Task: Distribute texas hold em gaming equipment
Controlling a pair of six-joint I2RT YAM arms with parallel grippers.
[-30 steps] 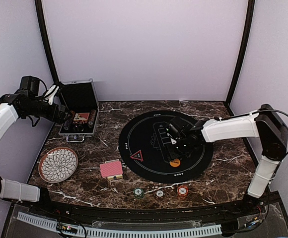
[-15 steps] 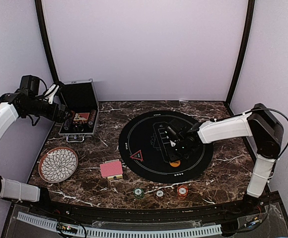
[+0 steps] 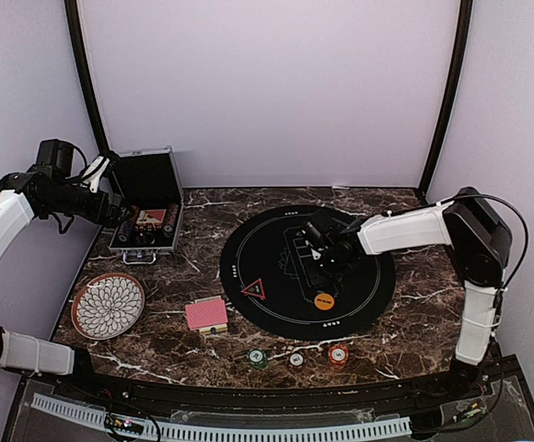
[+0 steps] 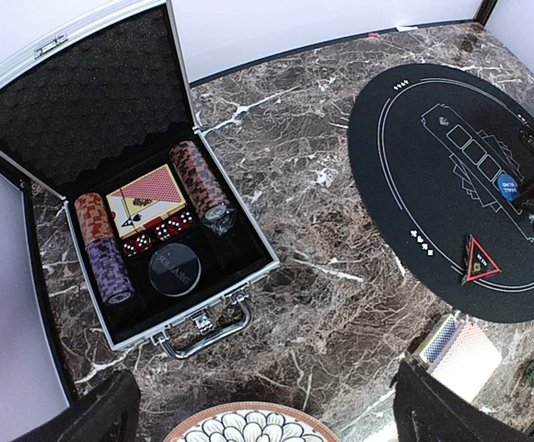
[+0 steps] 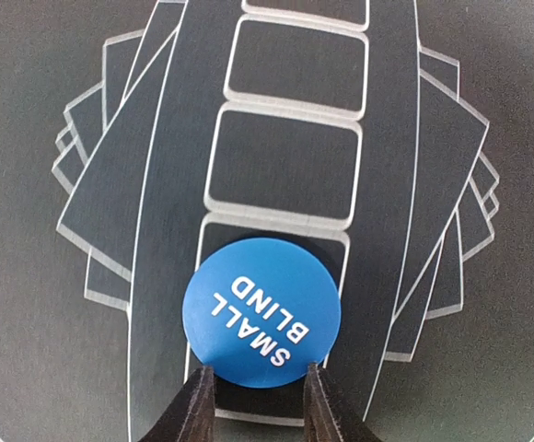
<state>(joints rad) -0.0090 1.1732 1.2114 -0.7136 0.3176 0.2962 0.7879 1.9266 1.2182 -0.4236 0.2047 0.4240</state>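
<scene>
the blue disc [image 5: 262, 313] sits over the black mat [image 5: 46, 368]'s printed boxes, its rim pinched between the narrowed jaws of my right gripper [image 5: 256, 376]. the orange disc [image 3: 324, 300] lies nearer the mat's front edge. left of the mat, my left gripper [image 4: 272, 419] gapes empty.

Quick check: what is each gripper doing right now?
Left gripper: open, holding nothing.
Right gripper: closed on the near edge of the blue disc.
</scene>
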